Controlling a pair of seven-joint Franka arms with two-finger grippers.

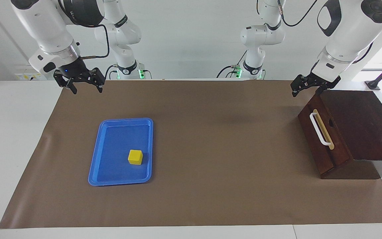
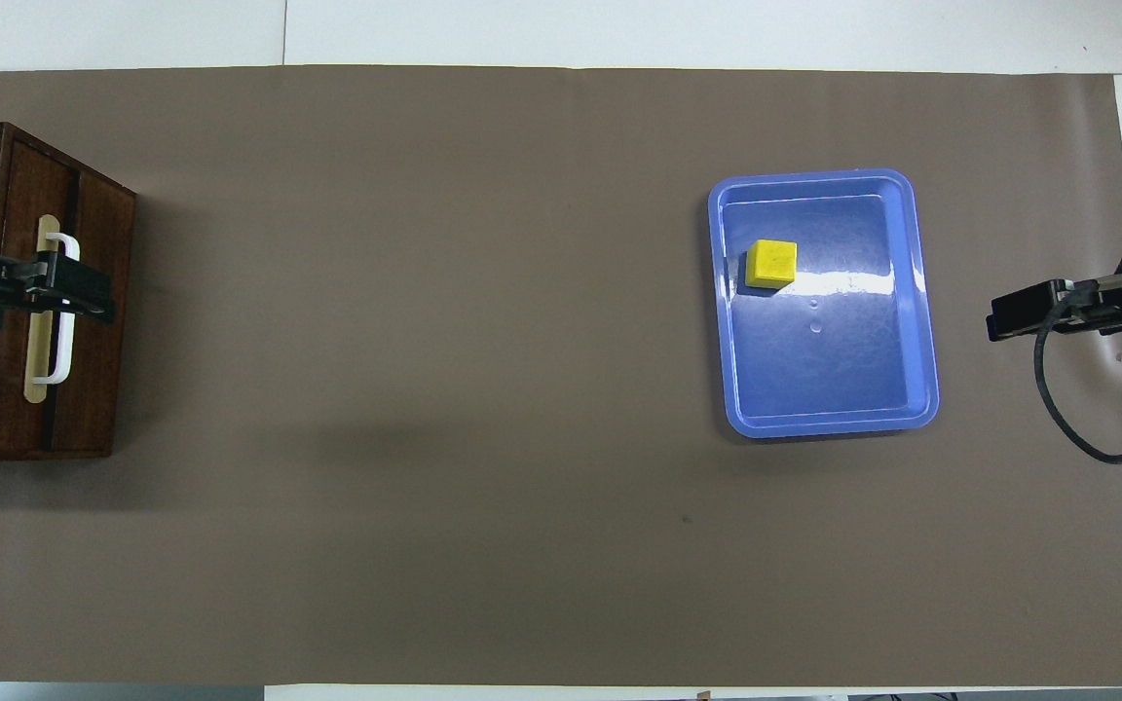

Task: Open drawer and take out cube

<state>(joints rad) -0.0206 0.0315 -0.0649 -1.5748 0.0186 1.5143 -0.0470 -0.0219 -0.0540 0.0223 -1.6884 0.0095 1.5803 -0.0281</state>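
Up in the air, right gripper (image 1: 84,84) (image 2: 1028,313), fingers spread, holding nothing, over the brown mat (image 1: 194,149) (image 2: 522,389) at the right arm's end of the table. Well apart from it: cube (image 1: 135,157) (image 2: 771,264), lying in the blue tray (image 1: 95,159) (image 2: 921,321), close to the tray wall that faces the drawer and toward the tray's end farther from the robots. Likewise raised, left gripper (image 1: 307,87) (image 2: 59,292), over the top corner of the drawer (image 1: 313,139) (image 2: 98,321) at the left arm's end; fingers spread. Shut drawer, white handle (image 1: 320,129) (image 2: 62,310) on the front, untouched in the facing view. Cube far from the drawer, most of the mat between.
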